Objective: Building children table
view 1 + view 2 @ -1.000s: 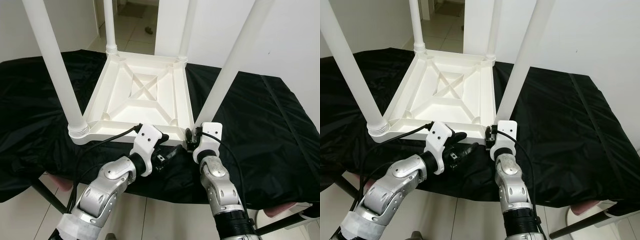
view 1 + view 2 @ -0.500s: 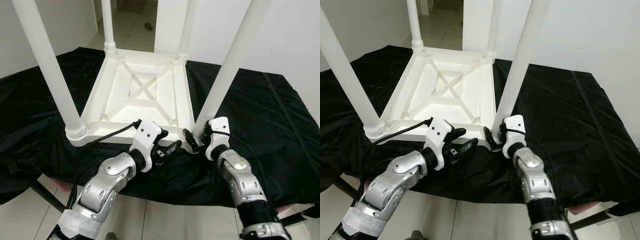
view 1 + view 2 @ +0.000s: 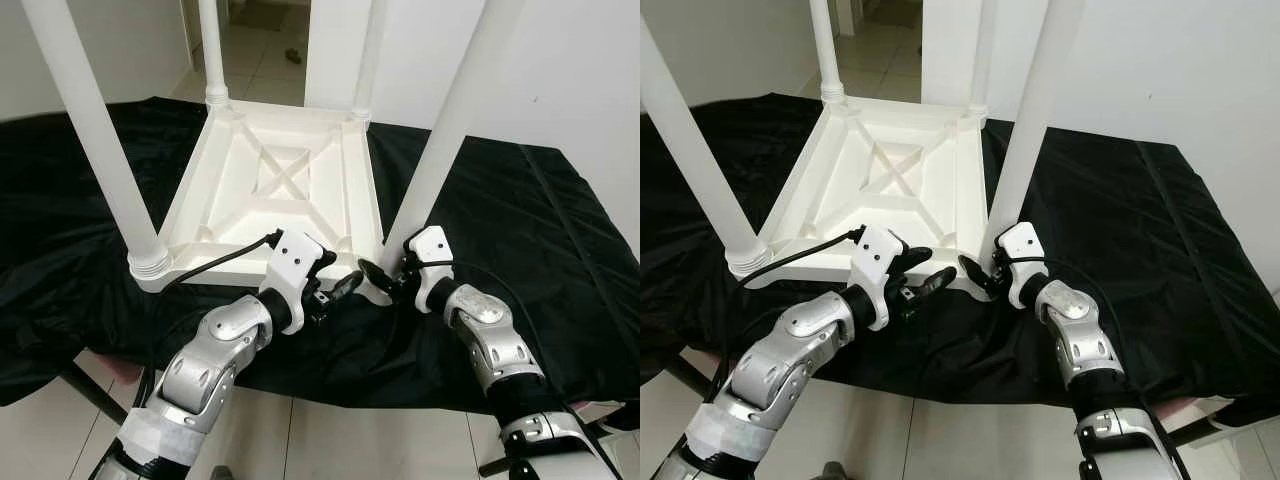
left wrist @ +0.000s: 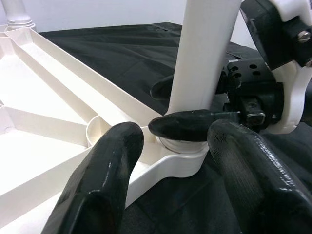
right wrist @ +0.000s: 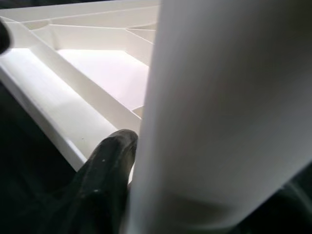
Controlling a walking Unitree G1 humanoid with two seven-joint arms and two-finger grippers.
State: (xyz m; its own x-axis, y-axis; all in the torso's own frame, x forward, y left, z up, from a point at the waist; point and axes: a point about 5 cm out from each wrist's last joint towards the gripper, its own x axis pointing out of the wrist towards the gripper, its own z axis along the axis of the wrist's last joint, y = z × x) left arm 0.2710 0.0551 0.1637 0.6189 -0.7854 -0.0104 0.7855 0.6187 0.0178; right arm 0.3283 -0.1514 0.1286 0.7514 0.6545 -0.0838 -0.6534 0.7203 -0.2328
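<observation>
From the head cameras, a white plastic children's table (image 3: 275, 195) lies upside down on a surface draped in black cloth (image 3: 520, 240), its four round legs pointing up. Both silver arms reach forward from below, elbows bent, toward the table's near right corner. The left claw (image 3: 338, 290) sits just in front of the near rim, its black fingers spread and aimed right, toward the base of the near right leg (image 3: 445, 130). The right arm bends inward at the wrist, so the right claw (image 3: 378, 277) points left and hugs that leg's base, one finger in front and one behind.

In the left wrist view, the left claw's two fingers (image 4: 105, 180) frame the corner socket with a wide gap between them, touching nothing. Beyond them, the right claw's fingers (image 4: 187, 124) lie on either side of the leg, just above its ribbed collar.

In the right wrist view, the leg (image 5: 219, 112) stands very close, with one black finger (image 5: 105, 165) pressed against its side. The table's ribbed underside (image 5: 92, 68) lies beyond.
</observation>
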